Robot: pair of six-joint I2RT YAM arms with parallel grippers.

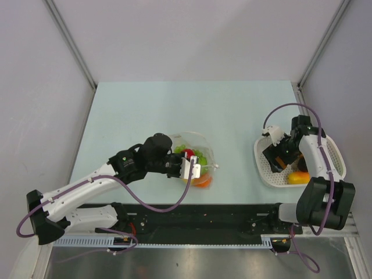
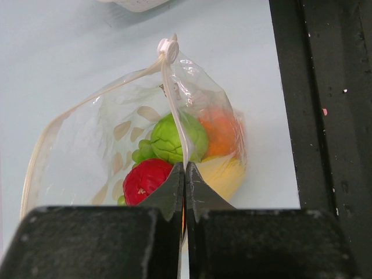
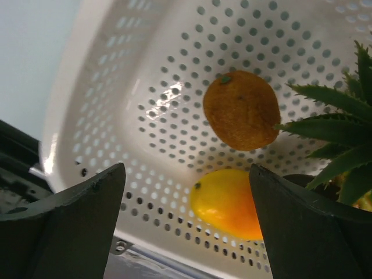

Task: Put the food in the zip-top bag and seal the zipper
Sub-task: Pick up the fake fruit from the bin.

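Note:
The clear zip-top bag lies at the table's middle and holds a red piece, a green leafy piece, green grapes, an orange and a yellow piece. My left gripper is shut on the whitish zipper, whose slider is at the far end; the gripper also shows in the top view. My right gripper is open over the white basket, just above a brown-orange fruit and near a yellow mango.
The white slotted basket stands at the right with the mango at its near side and my right gripper inside it. Green pineapple leaves stick in beside the right finger. The black base rail runs along the near edge.

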